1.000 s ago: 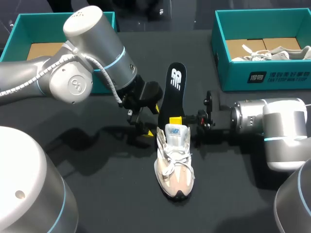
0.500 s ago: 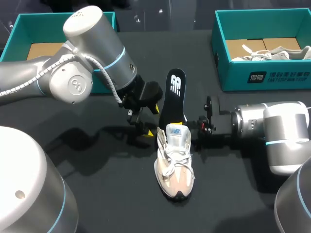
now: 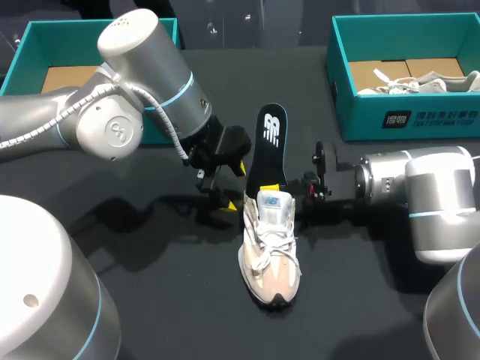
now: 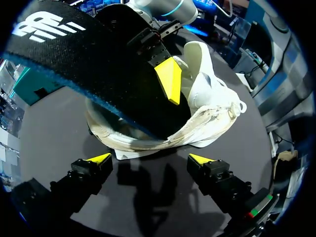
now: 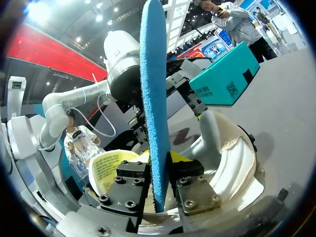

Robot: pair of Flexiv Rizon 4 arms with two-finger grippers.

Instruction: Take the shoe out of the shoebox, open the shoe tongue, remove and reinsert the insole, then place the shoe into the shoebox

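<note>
Head view shows the shoe (image 3: 268, 247) in the middle of the desk (image 3: 150, 307), toe toward 6 o'clock. The insole (image 3: 270, 142) stands out of its heel opening toward 12 o'clock. Coming in from 3 o'clock, the right fingers (image 3: 273, 186) are clenched on the insole's lower part, one on each face, as the right wrist view confirms. The left fingers (image 3: 235, 185) are spread and empty at 9 o'clock of the heel, near but apart. The insole looks light, thin and bendy, and would likely buckle if pushed from its top, so a low hold near the collar suits it. The shoe looks soft and light and may slide unless braced.
</note>
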